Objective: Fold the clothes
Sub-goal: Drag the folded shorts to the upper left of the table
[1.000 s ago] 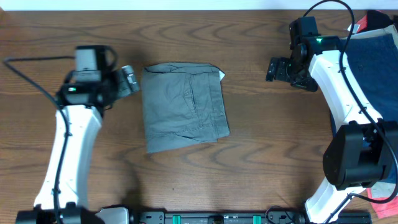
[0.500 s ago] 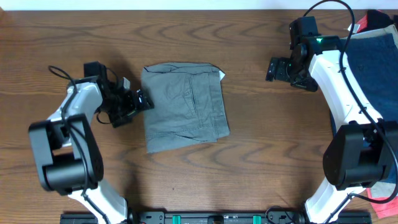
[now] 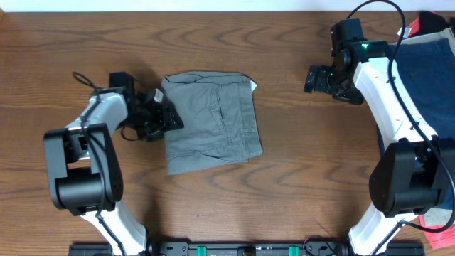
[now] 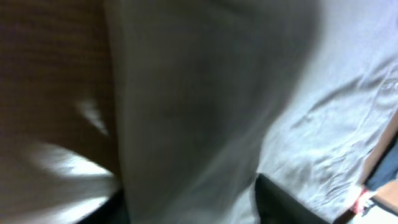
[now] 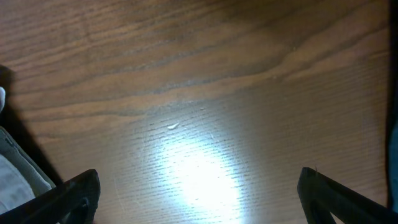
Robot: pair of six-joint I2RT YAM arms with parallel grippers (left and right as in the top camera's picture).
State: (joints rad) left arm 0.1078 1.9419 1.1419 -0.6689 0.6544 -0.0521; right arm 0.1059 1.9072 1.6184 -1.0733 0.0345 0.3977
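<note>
The grey-khaki shorts (image 3: 213,121) lie folded in a rough square at the table's middle. My left gripper (image 3: 165,117) is low at their left edge. In the left wrist view a thick fold of the shorts (image 4: 186,93) fills the space between the two dark fingers (image 4: 286,205) of the left gripper (image 4: 186,205). That view is blurred, so a firm pinch does not show. My right gripper (image 3: 313,78) hangs open to the right of the shorts, above bare wood (image 5: 196,199), holding nothing. A grey corner of the shorts (image 5: 15,180) shows at that view's left edge.
Navy blue clothes (image 3: 434,71) lie at the table's right edge, with a red piece (image 3: 426,21) behind them and another red piece (image 3: 434,220) at the lower right. The wooden table (image 3: 298,178) runs on all sides of the shorts.
My left arm swung down from above the table and moved right until its gripper reached the shorts' left edge, and its jaws narrowed. The right arm and the shorts stayed still.
</note>
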